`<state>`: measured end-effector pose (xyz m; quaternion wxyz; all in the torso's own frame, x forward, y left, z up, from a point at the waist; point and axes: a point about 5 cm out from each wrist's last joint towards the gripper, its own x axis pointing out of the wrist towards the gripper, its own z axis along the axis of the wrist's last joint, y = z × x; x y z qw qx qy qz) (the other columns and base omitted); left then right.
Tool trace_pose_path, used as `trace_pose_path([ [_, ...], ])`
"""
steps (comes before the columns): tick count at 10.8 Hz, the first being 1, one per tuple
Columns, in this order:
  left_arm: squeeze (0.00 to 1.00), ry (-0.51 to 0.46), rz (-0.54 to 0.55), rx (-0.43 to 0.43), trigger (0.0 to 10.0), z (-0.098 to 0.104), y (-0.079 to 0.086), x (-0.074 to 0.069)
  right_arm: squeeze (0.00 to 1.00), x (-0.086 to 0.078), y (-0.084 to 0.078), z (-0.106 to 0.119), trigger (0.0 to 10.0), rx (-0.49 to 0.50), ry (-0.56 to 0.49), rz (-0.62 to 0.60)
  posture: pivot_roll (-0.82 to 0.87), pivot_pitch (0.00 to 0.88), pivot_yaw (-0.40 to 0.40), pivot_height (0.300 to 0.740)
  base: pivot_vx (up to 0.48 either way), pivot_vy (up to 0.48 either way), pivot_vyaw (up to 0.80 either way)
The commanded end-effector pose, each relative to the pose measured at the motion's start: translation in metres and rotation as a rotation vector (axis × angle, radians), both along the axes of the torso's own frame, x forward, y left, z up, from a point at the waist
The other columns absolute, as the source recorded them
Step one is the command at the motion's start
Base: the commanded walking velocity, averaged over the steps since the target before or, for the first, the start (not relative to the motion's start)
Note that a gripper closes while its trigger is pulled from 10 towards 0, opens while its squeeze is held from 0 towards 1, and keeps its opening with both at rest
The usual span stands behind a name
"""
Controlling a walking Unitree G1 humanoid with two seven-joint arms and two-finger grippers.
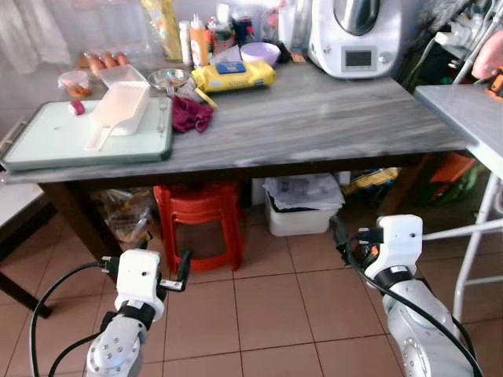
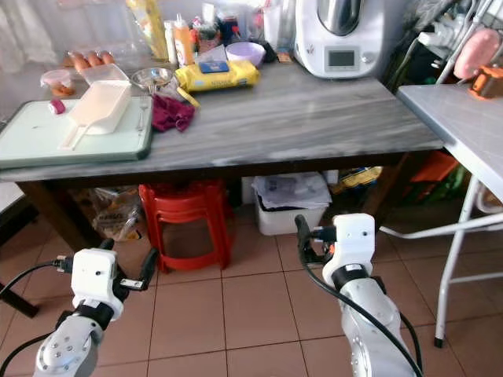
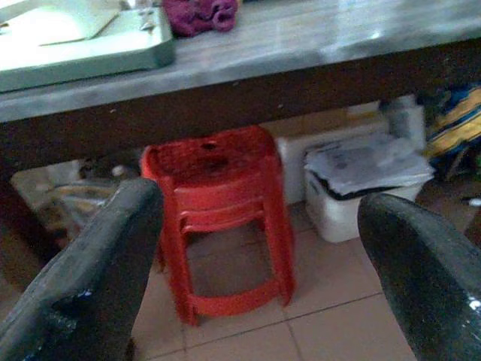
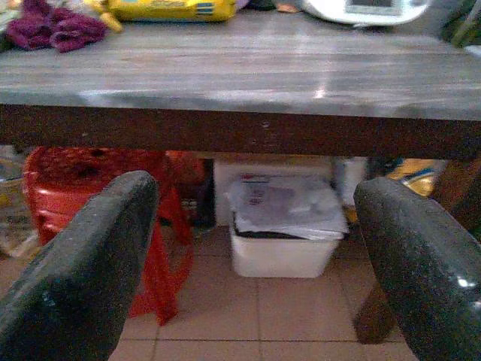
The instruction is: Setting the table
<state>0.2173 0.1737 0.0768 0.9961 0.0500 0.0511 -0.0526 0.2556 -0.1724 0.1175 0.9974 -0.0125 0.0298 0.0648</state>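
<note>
Taking the bench point(image 1: 314, 118) as the landmark and reading from its left end: a pale green tray point(image 1: 47, 145) lies flat there, carrying a white scoop point(image 1: 122, 110) whose handle points toward the bench's front edge, with a small pink piece point(image 1: 76, 107) near its far side. Both look like light, rigid plastic; the tray is wide and smooth, so I judge it best taken by its raised rim at two opposite sides, and the scoop by its handle. Just right of the tray sits a crumpled maroon cloth point(image 1: 191, 114), soft and easy to pinch anywhere, and behind it a metal bowl point(image 1: 170, 78) (likely slick), then a yellow packet point(image 1: 234, 75), a lilac bowl point(image 1: 260, 53) and a white kitchen machine point(image 1: 357, 35) at the bench's far right. Below the bench's front edge hang the left gripper point(image 1: 145, 263), fingers apart and empty, and the right gripper point(image 1: 354, 236), likewise spread and holding nothing. The head views give the whole bench top; the wrist views look under it, making plain the red stool point(image 3: 225, 218) and the white bin point(image 4: 282, 241) of papers beneath, though the left wrist catches just the tray's near corner.
</note>
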Motion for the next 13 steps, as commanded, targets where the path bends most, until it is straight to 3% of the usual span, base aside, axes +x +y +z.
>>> trace_pose_path([
  [1, 0.0, 0.013, 0.022, 0.02, 10.0, -0.0013, 0.0051, -0.0018, 0.0, 0.0012, 0.0031, 0.0027, 10.0, 0.004, -0.013, 0.007, 0.02, 0.075, 0.015, 0.74, 0.0, 0.0, 0.0],
  [3, 0.0, 0.014, 0.029, 0.032, 10.0, -0.0025, 0.0058, -0.0011, 0.0, 0.0022, 0.004, 0.0023, 10.0, 0.001, -0.015, 0.01, 0.02, 0.07, 0.011, 0.74, 0.0, 0.0, 0.0],
  [13, 0.0, 0.038, 0.034, 0.042, 10.0, -0.0104, 0.0084, -0.002, 0.0, -0.0006, 0.0046, -0.0021, 10.0, 0.005, 0.001, 0.01, 0.02, 0.083, 0.02, 0.74, -0.279, 0.0, 0.0],
])
